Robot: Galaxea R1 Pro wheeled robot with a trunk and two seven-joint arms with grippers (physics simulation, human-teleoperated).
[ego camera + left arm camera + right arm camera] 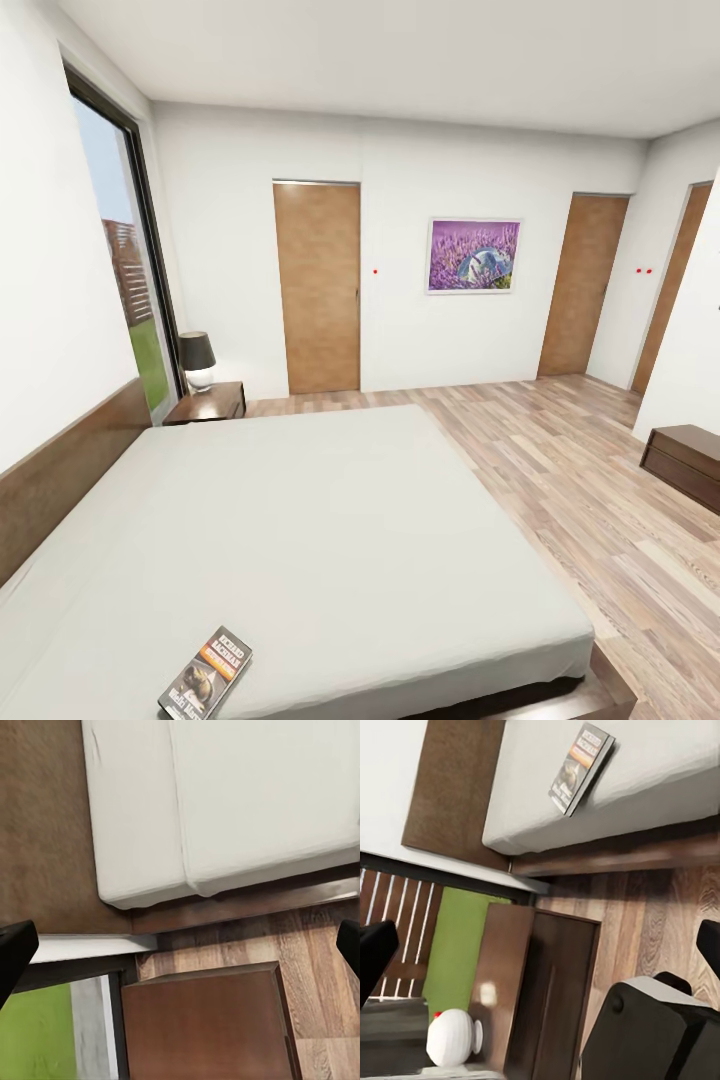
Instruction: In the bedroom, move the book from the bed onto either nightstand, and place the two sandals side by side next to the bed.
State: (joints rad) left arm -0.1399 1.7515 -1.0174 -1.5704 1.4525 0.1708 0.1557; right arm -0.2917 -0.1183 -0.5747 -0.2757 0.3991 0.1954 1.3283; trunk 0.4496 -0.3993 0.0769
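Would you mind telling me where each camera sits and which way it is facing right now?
Head view: on the robot's head, looking down over the bed with the book near its edge, toward the far wall's doors.
Left wrist view: looks along the open left claw at a nightstand.
Right wrist view: between right claw fingertips, a nightstand.
Shared: bed, nightstand, floor.

White walls (250,200) around me, wood-plank floor (560,470) at right, three brown doors (318,288), purple picture (474,255) centre, tall window (125,280) upper left.
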